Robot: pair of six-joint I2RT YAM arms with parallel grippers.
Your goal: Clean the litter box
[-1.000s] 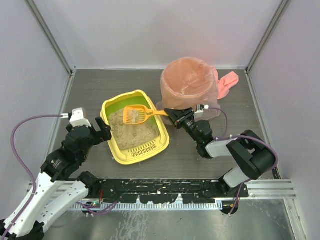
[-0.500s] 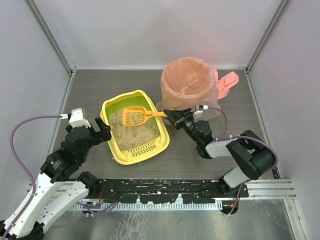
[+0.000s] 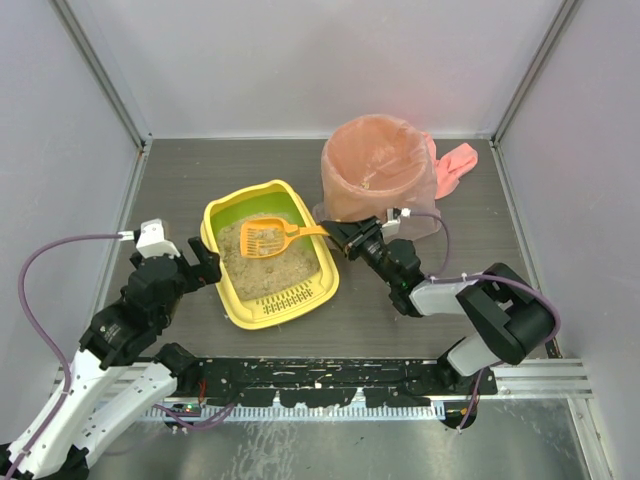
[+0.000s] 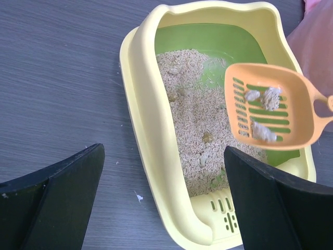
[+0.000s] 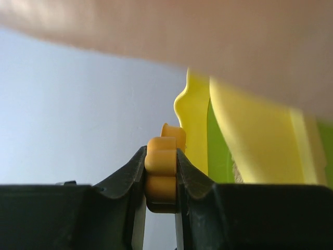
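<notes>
On the left, the left tool [image 3: 203, 262] hangs spread wide and holds nothing, just beside the left wall of the litter box [image 3: 232, 300]. The box sits on the worktop [image 3: 230, 170] left of centre, its slotted ledge toward the arms. Over the litter hovers the scoop [image 4: 270, 112], with a few pale clumps [image 4: 263, 130] lying on its slots. Its handle runs right to the right tool [image 3: 340, 232], which is pinched tight on it. Further right stands the bin [image 3: 380, 170] with its pink bag.

To my eye the step in hand is carrying that load to the bin. I'd say it wants the scoop held level, with a gentle shake over the box first so loose grains fall back through the slots. Then comes a lift high enough to clear the box's right rim and the bin's lip, tipping only once the head is well over the bag. The grip sits at the very end of the handle, so a quick swing could twist it. The left tool could steady the box.

There is no brand, label or writing that I can read anywhere
</notes>
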